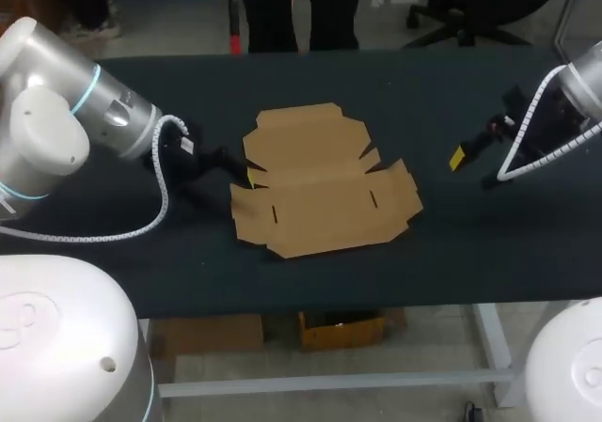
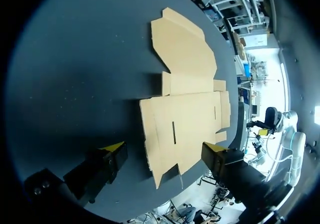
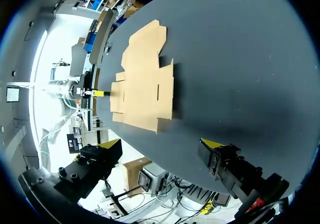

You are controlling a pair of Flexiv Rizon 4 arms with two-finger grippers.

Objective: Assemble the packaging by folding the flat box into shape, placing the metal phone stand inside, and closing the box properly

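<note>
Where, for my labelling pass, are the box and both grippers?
box (image 1: 320,182): head view, centre of the flat cardboard.
left gripper (image 2: 163,147): left wrist view, midway between its yellow tips.
right gripper (image 3: 161,143): right wrist view, midway between its yellow tips.

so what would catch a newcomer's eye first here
The flat brown cardboard box, not yet folded, lies in the middle of the dark table. The left gripper hangs at the box's left edge with its yellow-tipped fingers wide open. The right gripper is off to the right, clear of the box, also open.
</note>
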